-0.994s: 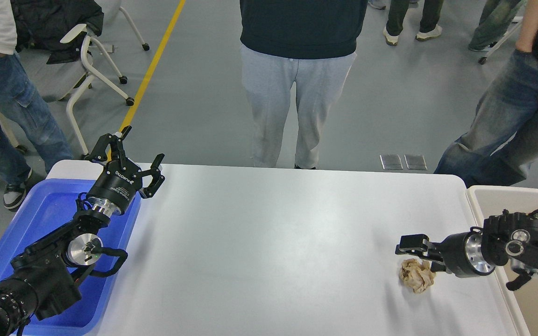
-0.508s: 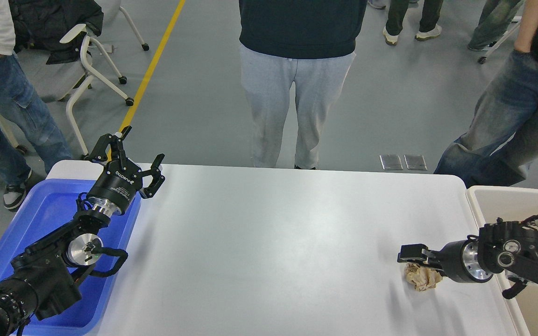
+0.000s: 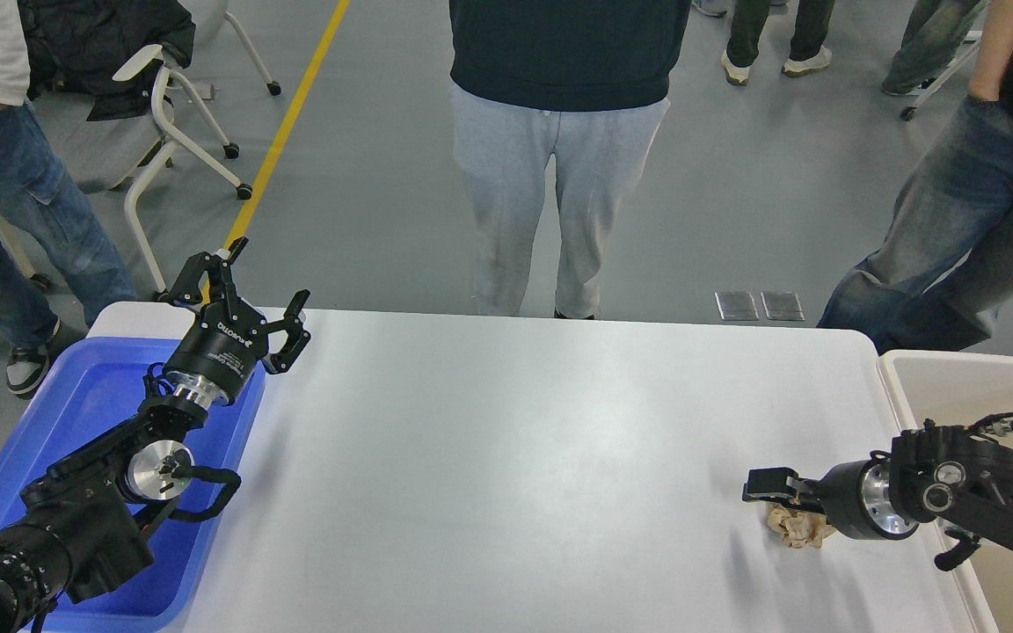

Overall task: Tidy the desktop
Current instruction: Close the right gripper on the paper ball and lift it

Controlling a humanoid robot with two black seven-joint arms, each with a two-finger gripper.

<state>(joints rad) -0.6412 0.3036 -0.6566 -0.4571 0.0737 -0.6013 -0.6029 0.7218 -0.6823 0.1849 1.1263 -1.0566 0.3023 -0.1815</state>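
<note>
Item: crumpled paper ball (image 3: 795, 526), tan, lying on the white desktop (image 3: 506, 457) near its right front corner, close to the edge that meets the beige bin (image 3: 981, 387). Position relative to my right pincer (image 3: 775, 492): directly under and slightly behind the fingertips, so that the black finger block covers the ball's upper left part; whether the fingers touch the paper I cannot tell. Pincer state, right: seen edge-on and dark, the two fingers not separable, so I cannot tell whether they are spread or pressed together, nor whether they already pinch the paper. Pincer axis: points steeply down, leaning somewhat left over the desktop, with the wrist and arm coming in from the right over the bin's near rim. Ball's long axis: none to speak of; it is a rough lump, slightly wider than tall. Nearer arm: the right, by a wide margin. My left pincer (image 3: 253, 299): fingers spread, holding nothing, raised over the far left corner of the desktop beside the blue tray (image 3: 84, 404), well apart from the ball. Judgement: the step in hand is the pickup of the ball by the right arm; the bin lies just to the right of it, so the carry would be short. Risk, as judged: soft paper may slip or be pushed along the smooth top rather than caught.
</note>
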